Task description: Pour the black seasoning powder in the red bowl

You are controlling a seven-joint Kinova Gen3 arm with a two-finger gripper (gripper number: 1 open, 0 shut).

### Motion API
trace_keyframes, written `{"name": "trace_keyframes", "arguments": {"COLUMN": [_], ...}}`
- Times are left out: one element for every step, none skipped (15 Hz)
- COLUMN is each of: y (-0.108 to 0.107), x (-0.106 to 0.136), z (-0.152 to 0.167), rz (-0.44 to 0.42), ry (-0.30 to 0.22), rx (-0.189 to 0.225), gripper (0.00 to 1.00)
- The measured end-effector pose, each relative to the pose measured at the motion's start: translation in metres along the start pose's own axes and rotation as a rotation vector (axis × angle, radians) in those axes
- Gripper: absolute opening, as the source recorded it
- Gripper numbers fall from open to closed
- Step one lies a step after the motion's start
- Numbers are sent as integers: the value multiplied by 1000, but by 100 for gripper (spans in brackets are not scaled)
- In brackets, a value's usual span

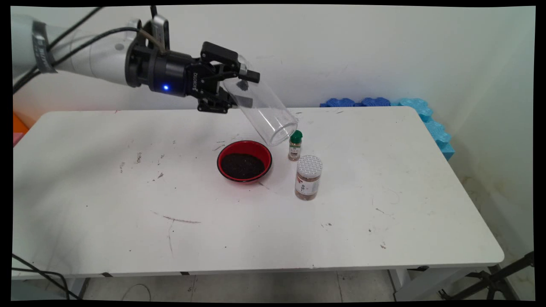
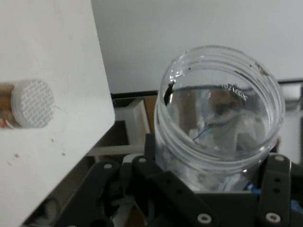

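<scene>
Main view: the gripper point(image 1: 239, 91), reaching in from the upper left, has its jaws clenched on a clear plastic jar point(image 1: 262, 113) held in the air above the white desk point(image 1: 106, 204). The jar is a plain transparent cylinder, tilted so that its closed bottom points down and to the right; the bottom hangs just above and between the red bowl point(image 1: 244, 160) and a small green-capped bottle point(image 1: 295, 146), touching neither. A few dark specks cling to the jar's wall near the open end, inside the jaws' grip.

The red bowl sits near the middle of the desk and holds a dark, fine-grained fill (its nature cannot be told). Just to the bowl's right stands the green-capped bottle, upright, and near it, toward the front of the desk, a larger spice jar point(image 1: 308, 177) with a white perforated lid and brownish contents, also upright. The three stand close together but apart. Blue foam pieces point(image 1: 426, 117) lie along the wall beyond the desk's far right corner.

Hand view: the clear plastic jar point(image 2: 220, 127) fills the centre, its threaded rim facing the camera, with a dark speck on the inner wall; the spice jar point(image 2: 31, 104) shows its lid at the left, on the desk point(image 2: 52, 47)
</scene>
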Motion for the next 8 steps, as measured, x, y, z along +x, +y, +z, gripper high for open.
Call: {"name": "trace_keyframes", "arguments": {"y": [4,8,12,16,19,22,26,29], "x": [0,0,-1,-2,-3,-4,-5,-6], "z": [-2,-4,-5,-7,-9,-10,-12,-13], "rz": [59,110,172,232,285,345,405,454], "ry": [-7,-14,-26,-38,-48,-59,-67,-72], "rx": [6,14,21,28,33,39,44,50], "gripper": [0,0,0,0,0,0,0,0]}}
